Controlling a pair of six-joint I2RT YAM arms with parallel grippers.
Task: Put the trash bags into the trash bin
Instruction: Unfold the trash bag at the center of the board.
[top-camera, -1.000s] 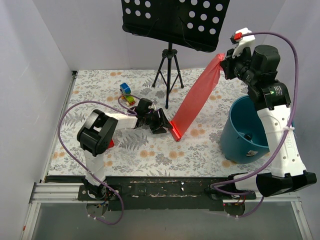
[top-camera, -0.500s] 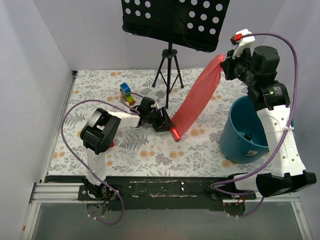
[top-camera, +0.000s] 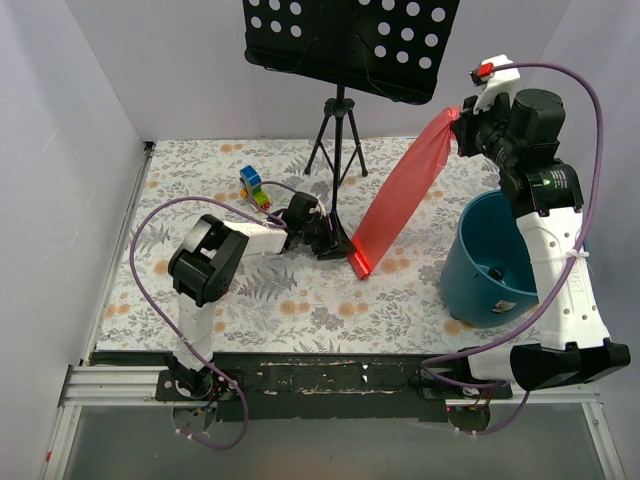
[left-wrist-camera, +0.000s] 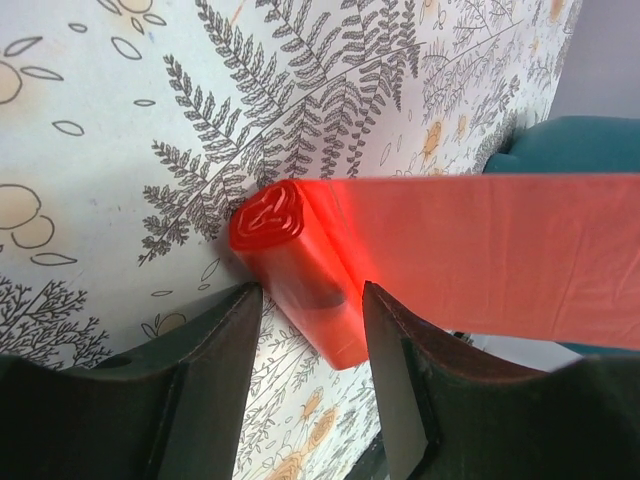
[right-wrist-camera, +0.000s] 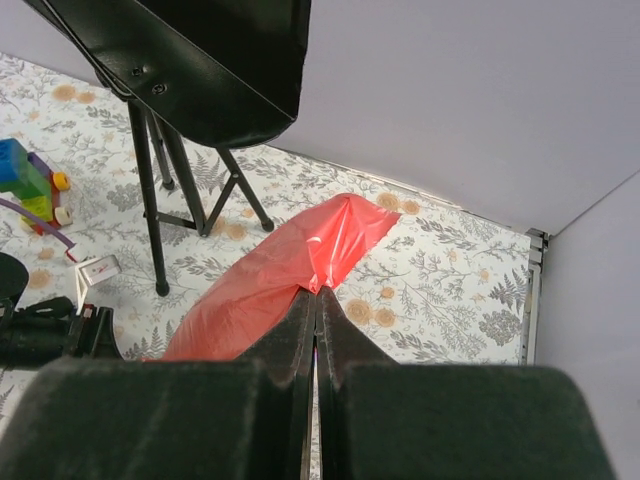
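The trash bags are a red-pink film sheet (top-camera: 405, 190) stretched in the air from a rolled end (top-camera: 358, 262) on the table up to my right gripper (top-camera: 460, 125). My right gripper is shut on the sheet's top corner (right-wrist-camera: 340, 225), high above the teal trash bin (top-camera: 470, 290). My left gripper (top-camera: 340, 250) lies low on the table with its jaws around the roll (left-wrist-camera: 290, 260), gripping it (left-wrist-camera: 310, 310). The sheet (left-wrist-camera: 500, 250) runs to the right in the left wrist view, with the bin (left-wrist-camera: 570, 140) behind it.
A black music stand on a tripod (top-camera: 338, 150) stands just behind the roll and the left gripper. Coloured toy blocks (top-camera: 252, 187) sit at the back left. A small dark item (top-camera: 492, 272) lies inside the bin. White walls enclose the floral table.
My left gripper has slid a little to the right with the roll. My right gripper has shifted slightly right, keeping the sheet taut.
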